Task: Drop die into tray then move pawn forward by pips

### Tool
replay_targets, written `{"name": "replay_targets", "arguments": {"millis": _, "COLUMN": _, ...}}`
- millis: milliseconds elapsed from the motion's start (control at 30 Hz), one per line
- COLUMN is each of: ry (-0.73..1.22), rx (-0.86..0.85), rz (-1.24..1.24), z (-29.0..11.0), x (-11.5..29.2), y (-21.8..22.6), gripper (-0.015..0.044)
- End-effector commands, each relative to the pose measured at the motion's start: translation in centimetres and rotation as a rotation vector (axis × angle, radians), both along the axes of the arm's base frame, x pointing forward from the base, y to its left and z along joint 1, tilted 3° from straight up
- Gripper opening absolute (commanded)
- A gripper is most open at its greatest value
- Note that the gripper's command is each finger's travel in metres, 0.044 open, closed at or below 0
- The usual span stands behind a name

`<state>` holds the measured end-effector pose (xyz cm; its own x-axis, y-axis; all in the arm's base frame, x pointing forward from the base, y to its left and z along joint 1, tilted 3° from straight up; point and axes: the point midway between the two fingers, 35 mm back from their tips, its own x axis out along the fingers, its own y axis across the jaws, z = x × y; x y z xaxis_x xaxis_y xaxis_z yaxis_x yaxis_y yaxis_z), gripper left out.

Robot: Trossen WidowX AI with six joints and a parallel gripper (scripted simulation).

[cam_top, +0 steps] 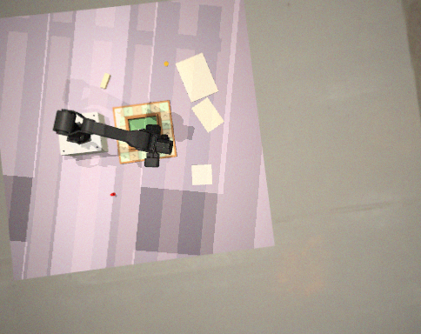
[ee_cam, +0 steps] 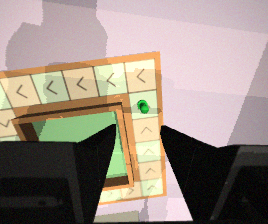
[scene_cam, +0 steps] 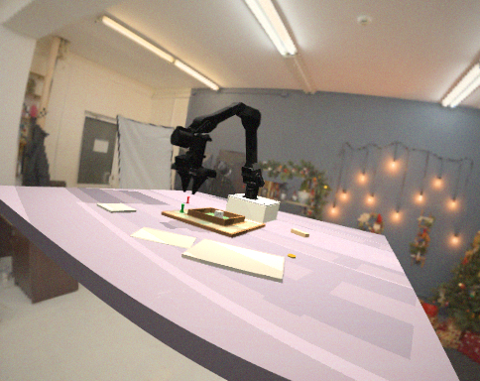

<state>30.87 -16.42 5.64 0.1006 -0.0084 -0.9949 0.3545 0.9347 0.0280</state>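
Note:
The board (cam_top: pixel 119 130) (scene_cam: pixel 244 228) (ee_cam: pixel 50 89) has a ring of arrow squares around a wooden dice tray (cam_top: pixel 140 123) (scene_cam: pixel 209 217) (ee_cam: pixel 65 116) with a green floor. A small green pawn (ee_cam: pixel 143 106) (scene_cam: pixel 182 207) stands on a square of the board's outer ring, just before a corner. My gripper (ee_cam: pixel 138 129) (scene_cam: pixel 189 190) (cam_top: pixel 161 145) hangs above that side of the board, fingers pointing down, half open with nothing between them. The pawn shows in the gap ahead of the fingertips. A pale die (scene_cam: pixel 218 213) lies in the tray; the arm hides it in the top view.
Three cream cards (cam_top: pixel 197 76) (cam_top: pixel 207 114) (cam_top: pixel 202 174) lie on the table beyond the board. A small tan block (cam_top: pixel 105 80), a yellow dot (cam_top: pixel 166 63) and a red bit (cam_top: pixel 113 194) lie apart. The arm's white base (cam_top: pixel 90 145) stands beside the board.

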Motion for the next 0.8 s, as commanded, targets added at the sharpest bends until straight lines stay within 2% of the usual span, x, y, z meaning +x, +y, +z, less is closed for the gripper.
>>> {"name": "replay_targets", "arguments": {"millis": 0, "ry": 0.021, "rx": 0.015, "rz": -0.011, "z": -1.0, "x": 0.3, "y": -1.6, "gripper": 0.0200}}
{"name": "replay_targets", "arguments": {"millis": 767, "ry": 0.021, "rx": 0.015, "rz": -0.011, "z": -3.8, "x": 0.6, "y": -1.5, "gripper": 0.0200}}
